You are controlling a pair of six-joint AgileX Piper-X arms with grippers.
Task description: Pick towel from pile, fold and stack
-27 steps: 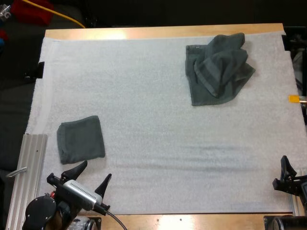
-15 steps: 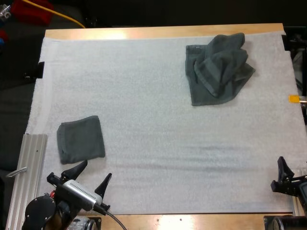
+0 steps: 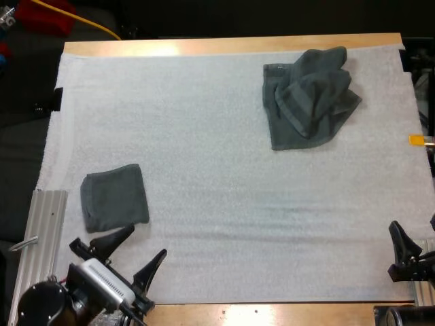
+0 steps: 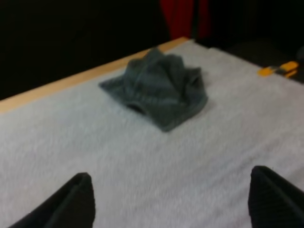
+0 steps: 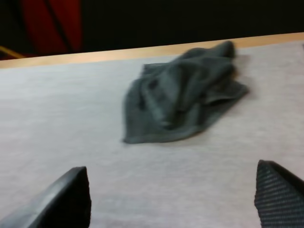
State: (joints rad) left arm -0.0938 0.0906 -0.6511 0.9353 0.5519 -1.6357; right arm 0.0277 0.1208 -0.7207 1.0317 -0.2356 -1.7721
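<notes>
Little has changed over the last second: the left gripper (image 3: 146, 241) has risen a little and swung slightly, the right gripper (image 3: 412, 234) has crept a little inward, and neither cloth has stirred. I read that as the arms settling before a reach, with the pick not yet begun.

The crumpled dark grey-green terry towel (image 3: 309, 95) lies in a loose heap on the white textured mat (image 3: 217, 176), untouched. The small folded grey-green towel square (image 3: 114, 197), the start of the stack, sits well apart from the crumpled towel, diagonally across on the left arm's side.

The left gripper hovers farther from the crumpled towel again, just past the folded square, with its black fingers spread wide on nothing. The right gripper waits on the near side of the crumpled towel, well apart from it and aimed toward it, its fingers likewise wide and empty
</notes>
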